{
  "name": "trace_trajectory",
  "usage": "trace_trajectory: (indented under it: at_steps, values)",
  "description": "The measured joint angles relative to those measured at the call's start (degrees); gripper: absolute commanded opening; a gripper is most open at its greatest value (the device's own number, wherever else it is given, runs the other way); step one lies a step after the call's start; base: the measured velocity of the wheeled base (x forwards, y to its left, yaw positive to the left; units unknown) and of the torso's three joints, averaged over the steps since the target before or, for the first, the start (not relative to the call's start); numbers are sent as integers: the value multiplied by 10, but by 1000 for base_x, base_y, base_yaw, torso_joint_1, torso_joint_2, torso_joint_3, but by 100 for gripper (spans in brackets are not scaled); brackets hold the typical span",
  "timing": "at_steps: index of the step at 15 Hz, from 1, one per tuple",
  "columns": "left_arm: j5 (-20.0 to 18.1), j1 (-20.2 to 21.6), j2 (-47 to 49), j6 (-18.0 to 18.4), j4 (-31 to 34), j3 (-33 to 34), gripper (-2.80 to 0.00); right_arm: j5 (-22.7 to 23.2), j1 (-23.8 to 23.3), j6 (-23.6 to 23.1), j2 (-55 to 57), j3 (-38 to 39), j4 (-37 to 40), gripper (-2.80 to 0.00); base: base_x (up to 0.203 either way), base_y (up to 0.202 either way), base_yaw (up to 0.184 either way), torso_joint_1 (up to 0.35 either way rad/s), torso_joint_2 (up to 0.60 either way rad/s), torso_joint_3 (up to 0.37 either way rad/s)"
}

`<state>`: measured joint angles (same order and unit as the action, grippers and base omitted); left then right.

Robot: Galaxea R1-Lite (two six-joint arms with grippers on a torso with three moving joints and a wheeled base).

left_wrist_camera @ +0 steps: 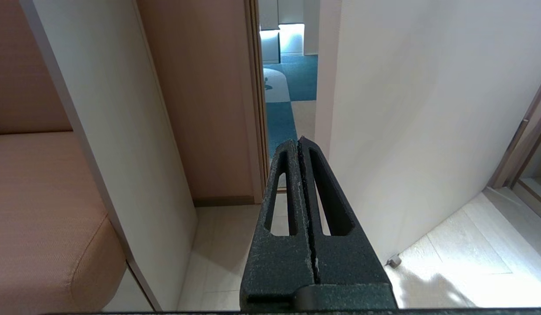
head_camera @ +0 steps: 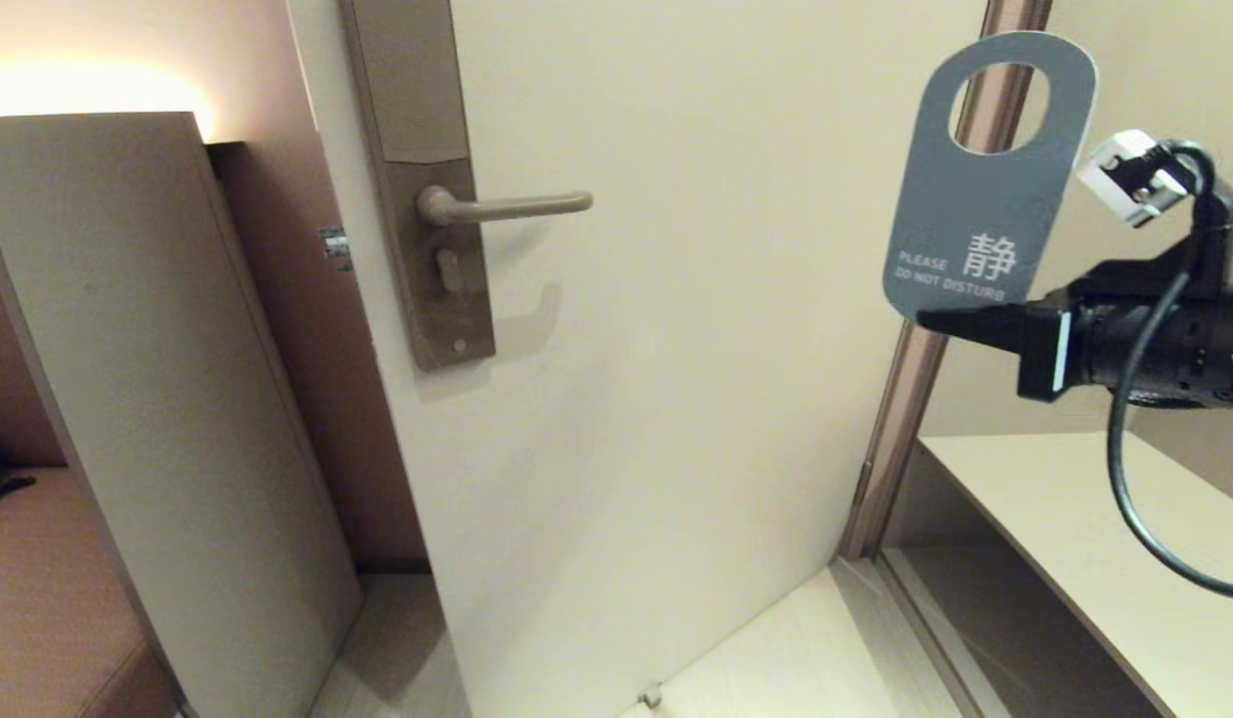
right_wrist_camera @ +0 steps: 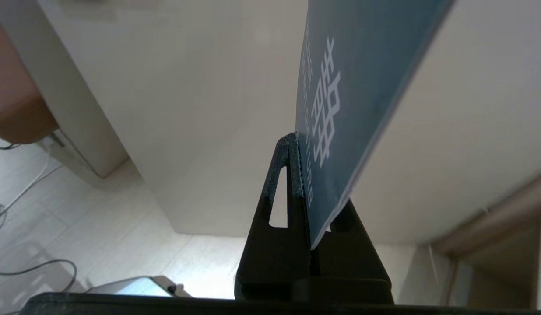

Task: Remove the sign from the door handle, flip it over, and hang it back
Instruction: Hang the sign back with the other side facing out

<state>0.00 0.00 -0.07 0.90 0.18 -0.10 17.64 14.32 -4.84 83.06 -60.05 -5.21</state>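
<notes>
At the right edge of the head view, right gripper clamped on the lower end of the sign, blue DO NOT DISTURB face showing, held upright with the round hole on top; left of centre, door handle bare on its lock plate, well apart from the sign; low in the left wrist view, left gripper pressed shut on nothing.
</notes>
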Motion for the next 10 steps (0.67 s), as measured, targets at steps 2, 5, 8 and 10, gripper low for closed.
trace_trajectory:
  at_steps: [2, 5, 8, 10]
  values:
    - [0, 0, 0, 0, 0, 0, -280, -8, 29, -1, 40, -42, 0, -280, 0, 0, 0, 0, 0, 0]
    - [0, 0, 0, 0, 0, 0, -280, -34, 69, -17, 98, -101, 0, -280, 0, 0, 0, 0, 0, 0]
    - [0, 0, 0, 0, 0, 0, -280, -52, 104, -28, 149, -156, 0, -280, 0, 0, 0, 0, 0, 0]
    - [0, 0, 0, 0, 0, 0, -280, -69, 125, -36, 179, -188, 0, -280, 0, 0, 0, 0, 0, 0]
